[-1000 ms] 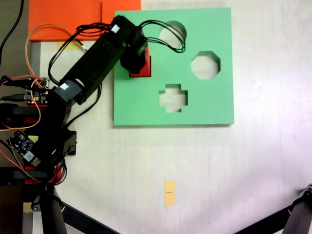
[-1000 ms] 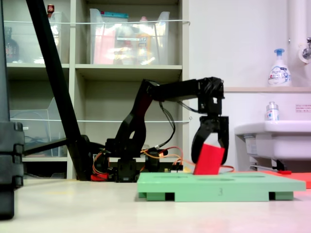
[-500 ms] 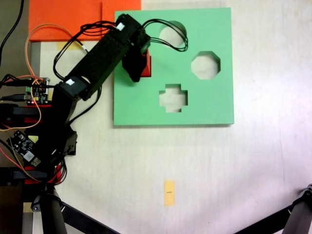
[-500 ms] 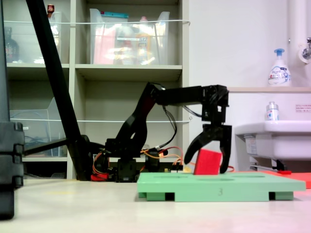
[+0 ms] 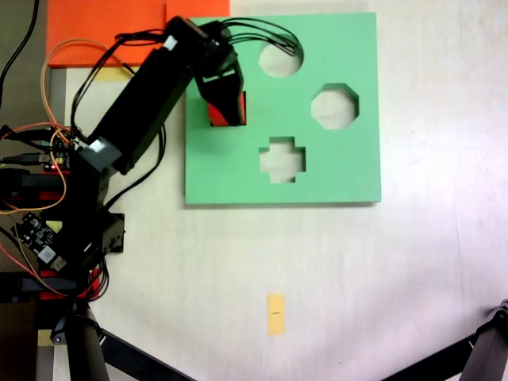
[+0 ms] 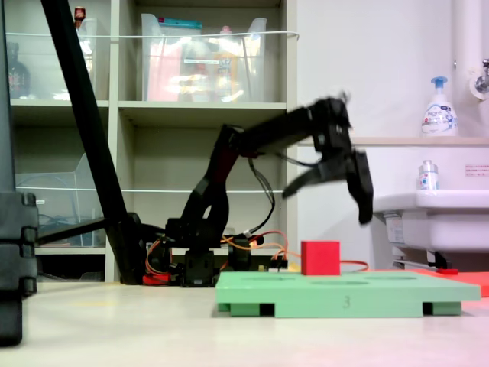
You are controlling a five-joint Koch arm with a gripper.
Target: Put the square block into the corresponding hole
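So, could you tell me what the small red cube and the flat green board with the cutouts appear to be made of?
The small red cube looks like painted wood or plastic: flat matte faces, crisp edges, no shine. Which one is unclear. The flat green board looks like foam: thick, evenly coloured, dull surface, cleanly cut holes, seen in the first exterior view.

A bright red square block (image 6: 320, 258) is showing plain matte faces against the flat mint-green foam board (image 5: 317, 171), upper middle of the first exterior view. The arm and its gripper (image 6: 336, 172) are reading solid black, with orange and black wires (image 5: 59, 59) trailing at the left. An orange sheet (image 5: 103, 28) is filling the upper left corner. A small yellow paper strip (image 5: 275, 313) is lying low centre, perhaps faintly marked, on the pale off-white table (image 5: 413, 270).
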